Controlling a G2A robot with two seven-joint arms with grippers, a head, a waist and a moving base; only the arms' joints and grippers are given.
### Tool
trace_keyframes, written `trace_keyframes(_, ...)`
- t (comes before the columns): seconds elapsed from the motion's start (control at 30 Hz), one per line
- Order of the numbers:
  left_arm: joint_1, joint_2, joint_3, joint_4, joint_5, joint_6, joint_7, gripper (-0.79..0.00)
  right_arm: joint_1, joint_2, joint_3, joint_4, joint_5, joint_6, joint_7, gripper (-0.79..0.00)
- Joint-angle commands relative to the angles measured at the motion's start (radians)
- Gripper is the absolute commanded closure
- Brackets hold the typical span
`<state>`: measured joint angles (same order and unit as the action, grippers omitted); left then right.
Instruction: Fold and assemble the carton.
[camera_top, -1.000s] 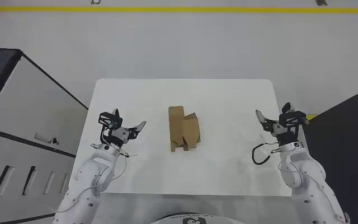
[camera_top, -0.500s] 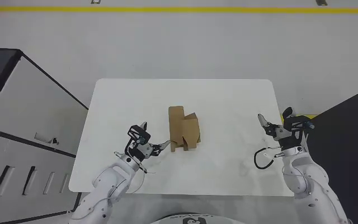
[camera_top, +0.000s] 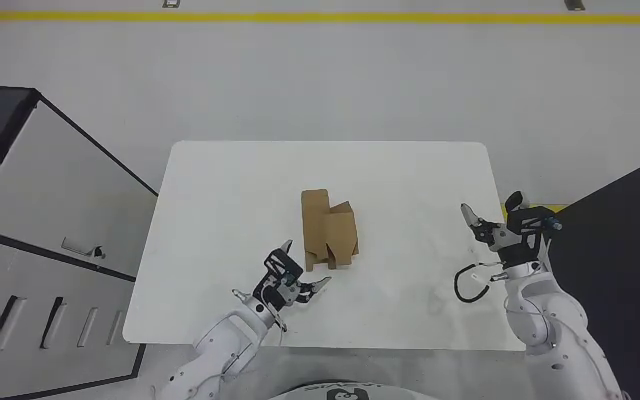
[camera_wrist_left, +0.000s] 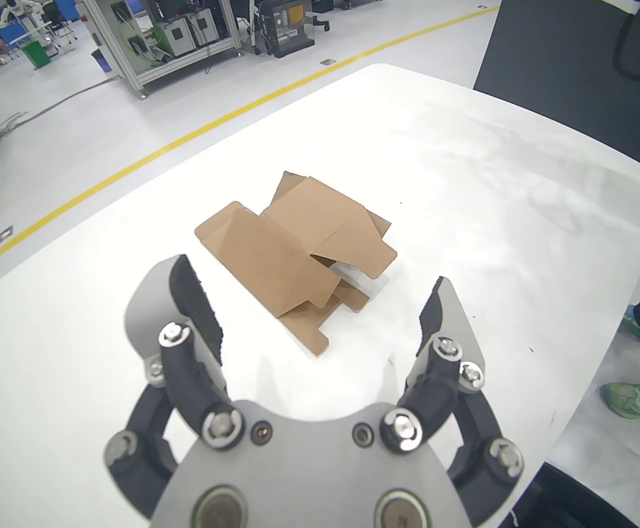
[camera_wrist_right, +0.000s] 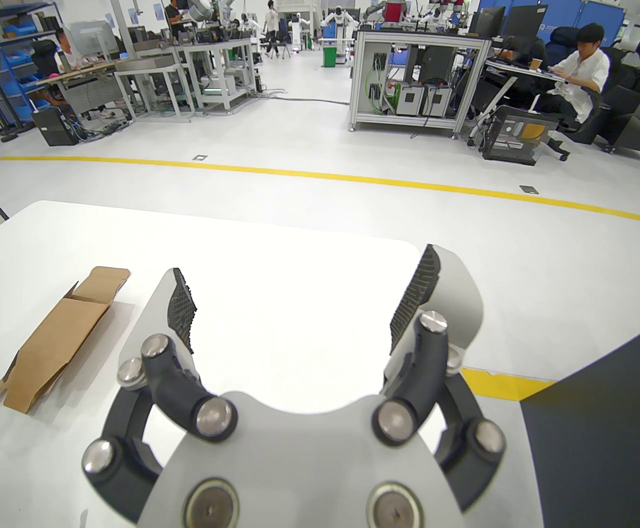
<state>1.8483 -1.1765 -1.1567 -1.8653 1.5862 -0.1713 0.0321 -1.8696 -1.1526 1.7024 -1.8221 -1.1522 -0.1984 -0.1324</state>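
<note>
My left gripper (camera_wrist_left: 310, 277): fingers spread wide and holding nothing; black ribbed pads on grey metal fingers, low over the table's near part.
Carton (camera_top: 328, 231): just ahead of my left fingertips, apart from them. It is plain brown cardboard, matte and smooth, mostly flat, with one panel folded up into a shallow ridge and flaps overlapping on top.
Carton's axis: its long side runs away from me across the table. The end with the cut tabs and notches points back toward my left gripper; the rounded flap end points away.
Table (camera_top: 410, 175): white, smooth, with rounded corners; a bare strip of it lies between my left fingertips and the carton.
My right gripper (camera_wrist_right: 305, 262): also spread wide and holding nothing, with the same ribbed pads, at the table's right edge. The carton is well apart from it, on its left-arm side, with bare table between.
Black panel (camera_top: 605, 225): flat and dark, just beside my right gripper, off the table.
</note>
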Motion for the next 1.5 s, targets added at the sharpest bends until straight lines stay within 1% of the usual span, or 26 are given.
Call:
trace_keyframes(0.0,0.0,0.0,-0.001,0.0,-0.001,-0.001,0.0,-0.785,0.0,0.0,0.0,0.0,0.0,0.0,0.0,-0.785)
trace_keyframes(0.13,-0.001,0.0,-0.002,0.003,0.004,0.003,-0.003,-0.785,0.0,0.0,0.0,0.0,0.0,0.0,0.0,-0.785)
trace_keyframes(0.2,-0.005,-0.001,0.021,0.018,0.048,0.013,-0.016,-0.785,0.0,0.0,0.0,0.0,0.0,0.0,0.0,-0.785)
trace_keyframes(0.27,-0.016,-0.008,0.058,0.029,0.065,0.053,-0.008,-0.785,0.0,0.0,0.0,0.0,0.0,0.0,0.0,-0.785)
trace_keyframes(0.33,-0.042,-0.014,0.101,0.058,0.146,0.095,-0.018,-0.785,0.0,0.0,0.0,0.0,0.0,0.0,0.0,-0.785)
trace_keyframes(0.37,-0.053,-0.019,0.122,0.073,0.157,0.12,-0.022,-0.785,0.0,0.0,0.0,0.0,0.0,0.0,0.0,-0.785)
trace_keyframes(0.5,-0.098,-0.036,0.184,0.124,0.227,0.227,-0.068,-0.785,0.0,0.0,0.0,0.0,0.0,0.0,0.0,-0.785)
trace_keyframes(0.53,-0.105,-0.038,0.193,0.128,0.246,0.242,-0.077,-0.785,0.0,0.0,0.0,0.0,0.0,0.0,0.0,-0.785)
trace_keyframes(0.8,-0.107,-0.039,0.193,0.133,0.239,0.241,-0.073,-0.785,0.0,0.0,0.0,0.0,0.0,0.0,0.0,-0.785)
trace_keyframes(0.83,-0.113,-0.038,0.194,0.148,0.27,0.243,-0.075,-0.785,0.0,0.0,0.0,0.0,0.0,0.0,0.0,-0.785)
trace_keyframes(0.87,-0.12,-0.039,0.199,0.155,0.309,0.26,-0.085,-0.785,0.0,0.0,0.0,0.0,0.0,0.0,0.0,-0.785)
trace_keyframes(0.93,-0.127,-0.045,0.215,0.159,0.332,0.314,-0.107,-0.785,0.0,0.0,0.0,0.0,0.0,0.0,0.0,-0.785)
trace_keyframes(1.03,-0.152,-0.054,0.244,0.178,0.433,0.372,-0.178,-0.785,0.0,0.0,0.0,0.0,0.0,0.0,0.0,-0.785)
trace_keyframes(1.13,-0.168,-0.067,0.27,0.179,0.453,0.42,-0.224,-0.785,0.0,0.0,0.0,0.0,0.0,0.0,0.0,-0.785)
trace_keyframes(1.17,-0.171,-0.069,0.281,0.174,0.461,0.421,-0.219,-0.785,0.0,0.0,0.0,0.0,0.0,0.0,0.0,-0.785)
trace_keyframes(1.4,-0.174,-0.069,0.285,0.177,0.469,0.412,-0.206,-0.785,0.0,0.0,0.0,0.0,0.0,0.0,0.0,-0.785)
trace_keyframes(1.47,-0.172,-0.073,0.289,0.179,0.462,0.429,-0.199,-0.785,0.0,0.0,0.0,0.0,0.0,0.0,0.0,-0.785)
